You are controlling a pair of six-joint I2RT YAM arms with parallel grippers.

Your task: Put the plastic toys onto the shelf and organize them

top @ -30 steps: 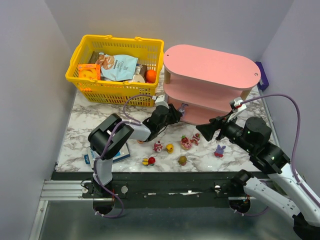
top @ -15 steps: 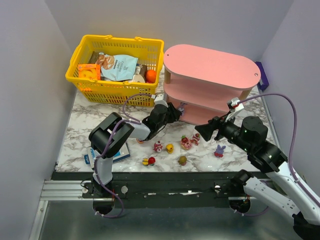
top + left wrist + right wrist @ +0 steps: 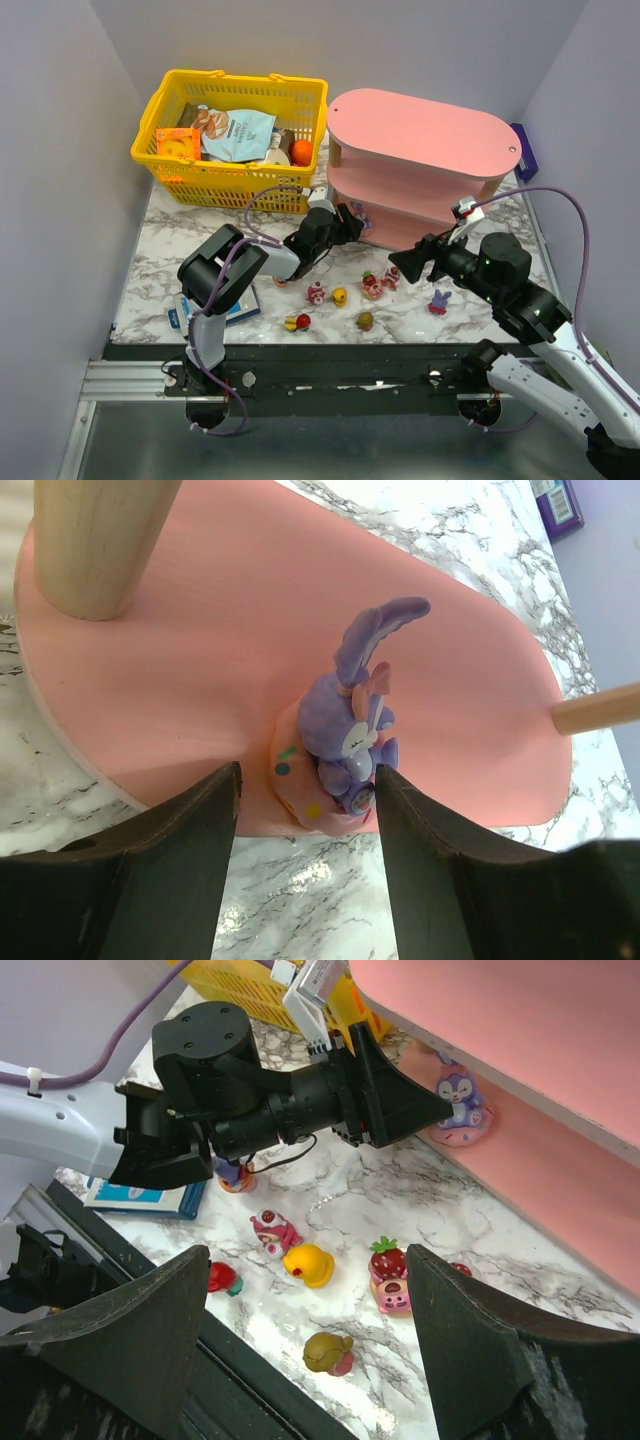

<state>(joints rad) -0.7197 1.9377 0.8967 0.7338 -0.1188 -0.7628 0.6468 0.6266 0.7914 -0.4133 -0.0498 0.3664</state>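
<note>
The pink three-tier shelf (image 3: 425,130) stands at the back right. A purple bunny toy on a pink donut base (image 3: 335,745) stands on its bottom tier (image 3: 230,630), near the front edge. My left gripper (image 3: 306,775) is open around the bunny: the left finger stands off it and the right finger lies close beside it. The same bunny (image 3: 366,215) sits just ahead of the left gripper (image 3: 350,222). My right gripper (image 3: 403,264) hovers open and empty over loose plastic toys: a pink figure (image 3: 275,1232), a yellow duck (image 3: 310,1265), a strawberry toy (image 3: 388,1278) and an olive one (image 3: 328,1353).
A yellow mesh basket (image 3: 170,165) of snack packets stands at the back left. A flat blue box (image 3: 182,316) lies under the left arm. More toys sit near the front edge: a red-yellow one (image 3: 297,322) and a purple bunny (image 3: 438,301). A purple box (image 3: 527,150) is beside the shelf.
The left gripper has pushed slightly toward the shelf and widened its jaws, letting go of the purple bunny on the bottom tier. The right gripper has barely moved.
</note>
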